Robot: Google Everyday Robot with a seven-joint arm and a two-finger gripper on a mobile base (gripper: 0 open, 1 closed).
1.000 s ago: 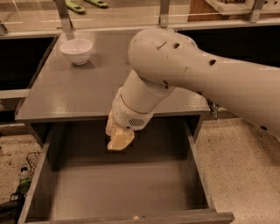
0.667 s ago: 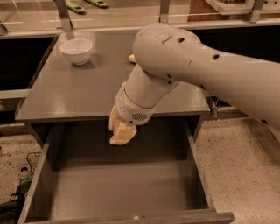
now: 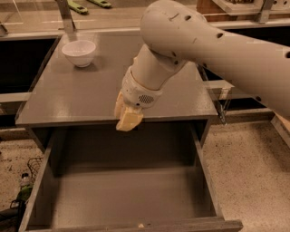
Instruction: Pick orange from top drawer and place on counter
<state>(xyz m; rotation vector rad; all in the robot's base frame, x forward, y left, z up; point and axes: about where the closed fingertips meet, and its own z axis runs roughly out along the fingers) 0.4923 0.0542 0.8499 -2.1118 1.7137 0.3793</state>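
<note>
My gripper point(image 3: 127, 118) hangs at the end of the big white arm point(image 3: 190, 41), just at the front edge of the counter point(image 3: 72, 95) and above the back part of the open top drawer point(image 3: 127, 199). The drawer is pulled far out and its flat gray bottom shows bare. The orange is not in view, neither in the drawer nor on the visible counter; the arm hides the middle and right of the counter.
A white bowl point(image 3: 79, 52) stands at the counter's back left. A metal post point(image 3: 66, 18) and green items point(image 3: 77, 7) are behind it. A bottle point(image 3: 23, 189) and wire item lie on the floor left of the drawer. Speckled floor point(image 3: 253, 172) lies to the right.
The arm has lifted and drawn back a little; the gripper went from over the drawer's back wall up to the counter's front edge.
</note>
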